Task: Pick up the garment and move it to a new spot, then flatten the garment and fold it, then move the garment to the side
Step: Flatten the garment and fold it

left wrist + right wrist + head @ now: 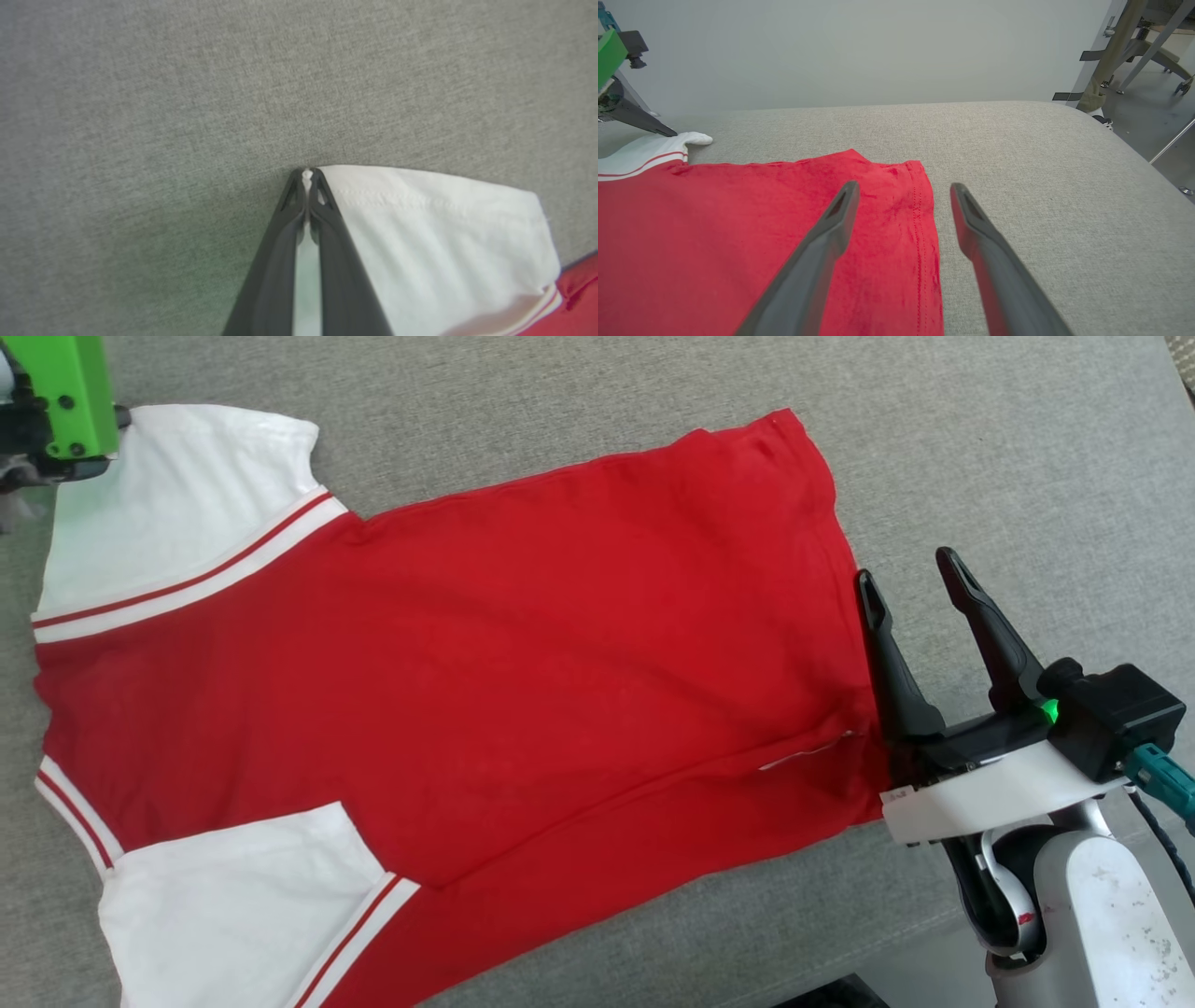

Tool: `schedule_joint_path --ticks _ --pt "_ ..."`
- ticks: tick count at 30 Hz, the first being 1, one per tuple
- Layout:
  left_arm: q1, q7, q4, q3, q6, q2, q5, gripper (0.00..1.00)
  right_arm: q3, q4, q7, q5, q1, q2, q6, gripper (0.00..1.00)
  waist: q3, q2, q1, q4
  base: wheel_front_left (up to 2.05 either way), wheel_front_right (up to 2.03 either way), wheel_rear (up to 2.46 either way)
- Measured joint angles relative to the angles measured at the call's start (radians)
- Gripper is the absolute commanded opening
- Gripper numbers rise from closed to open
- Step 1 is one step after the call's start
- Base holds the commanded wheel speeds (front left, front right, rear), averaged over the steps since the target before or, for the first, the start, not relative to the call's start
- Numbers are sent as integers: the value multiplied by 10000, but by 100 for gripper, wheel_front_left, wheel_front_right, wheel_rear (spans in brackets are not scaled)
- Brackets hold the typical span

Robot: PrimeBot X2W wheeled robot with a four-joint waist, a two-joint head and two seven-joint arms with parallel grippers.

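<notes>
My left claw (307, 177) was clenched on the corner of the far white sleeve (434, 242), a pinch of cloth showing between its tips. From there the shirt (560, 644) lay spread nearly flat on the grey desk (980, 448), plain red side up. My right claw (906, 569) stood released at the hem (924, 224), holding nothing. I judged the moving and flattening still under way; folding and setting it aside were left.
</notes>
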Motion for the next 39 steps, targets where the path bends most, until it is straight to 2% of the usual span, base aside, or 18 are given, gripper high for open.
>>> schedule_joint_path --ticks 6,12,18,24,27,35,39 --pt "349 -1162 -180 107 -56 -203 -48 0 -38 -6 123 -48 -100 -136 0 100 -216 0 0 175 0 0 0" --pt "630 -2278 -522 86 -339 -550 -56 0 -395 -21 951 44 -182 -765 0 100 -690 0 0 469 0 0 0" --pt "984 -2849 -1475 -90 -523 -589 -46 0 -491 337 3507 719 -797 -2034 0 100 -1180 0 0 1054 0 0 0" --pt "1594 -2882 -3018 -370 -589 -621 -75 0 -548 1066 6215 1942 -1862 -2876 0 100 -1517 0 0 1803 0 0 0" --pt "1892 -2926 -3891 -376 -508 -543 -79 0 -491 1613 7321 2525 -2581 -3041 0 100 -1596 0 -1 2196 0 0 0" --pt "2540 -2681 -6295 -345 59 -86 -245 0 -54 3463 9233 2847 -4547 -3459 0 100 -1436 0 0 3071 0 0 0" --pt "2707 -2495 -7131 -364 228 23 -267 0 119 4270 9726 2754 -5203 -3595 0 100 -1209 0 -1 3345 0 0 0"
